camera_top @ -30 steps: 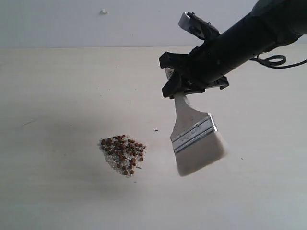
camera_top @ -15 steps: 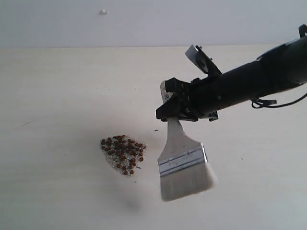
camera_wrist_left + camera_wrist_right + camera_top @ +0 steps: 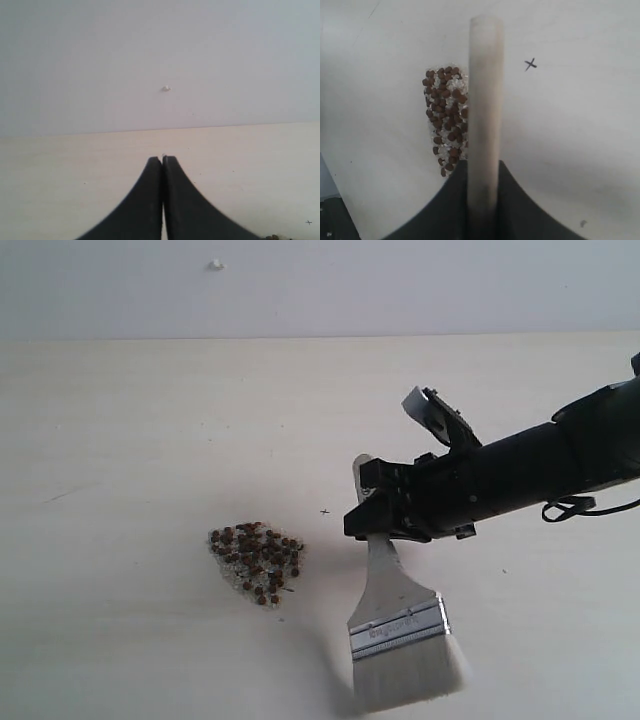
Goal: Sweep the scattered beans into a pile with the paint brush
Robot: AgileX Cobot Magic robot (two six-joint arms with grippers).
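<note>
Right black claw (image 3: 368,516) clamped a wide cream-handled, white-bristled paint brush (image 3: 398,628), bristles downward at lower right; tiny reddish-brown beans (image 3: 255,562) lay heaped leftward. Left claw (image 3: 162,161) pressed together.

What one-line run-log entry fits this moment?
right fingers: shut on flat cream-handled white-bristled paint brush | small round reddish-brown beans: piled, apart from brush | left fingers: shut, empty

Right arm (image 3: 545,465): matte black, cylindrical forearm ending in a blocky black right gripper (image 3: 372,525). On top, a small grey-white plate with black fittings (image 3: 432,415), possibly a camera mount. Thin black cable (image 3: 572,508) looped beneath. Left gripper (image 3: 162,162): two smooth black fingers (image 3: 145,200), curved, tapering to narrow tips.
</note>
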